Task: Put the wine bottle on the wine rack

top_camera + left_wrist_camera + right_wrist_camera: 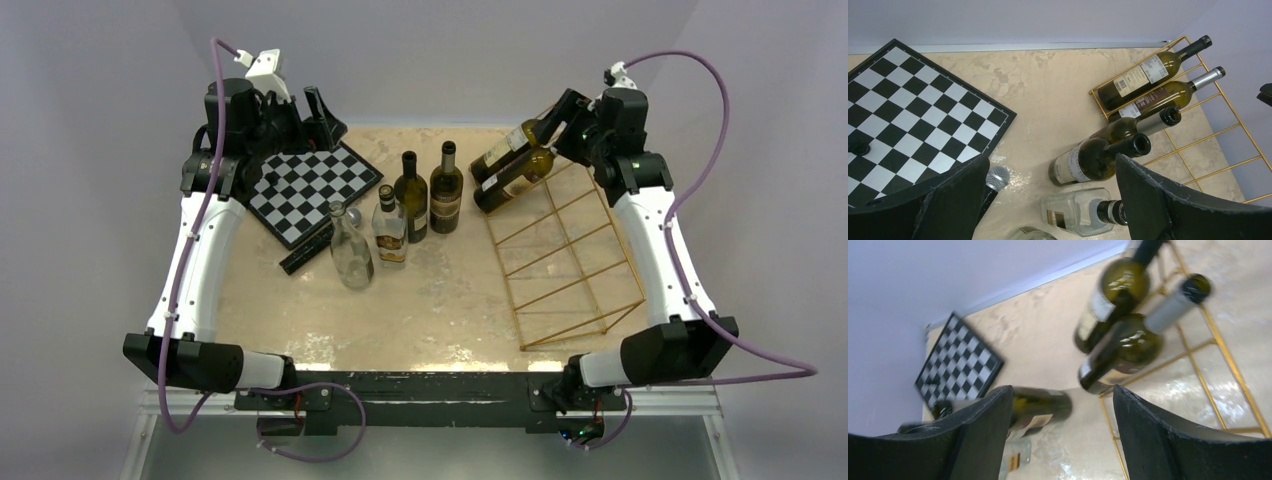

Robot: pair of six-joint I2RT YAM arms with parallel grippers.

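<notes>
The gold wire wine rack [570,250] lies on the right of the table. Two dark green wine bottles [508,150] [515,180] lie side by side in its far slots; they also show in the left wrist view [1143,80] and the right wrist view [1123,350]. Two more dark green wine bottles [411,197] [446,188] stand upright mid-table. My right gripper [560,112] is open and empty, raised just beyond the racked bottles' necks. My left gripper [318,108] is open and empty, high over the far left corner.
A black-and-white chessboard [315,185] lies at the far left with a dark piece [858,147] on it. A square clear bottle [389,228] and a round clear bottle [351,247] stand near the green ones. A microphone [305,250] lies by the board's near edge.
</notes>
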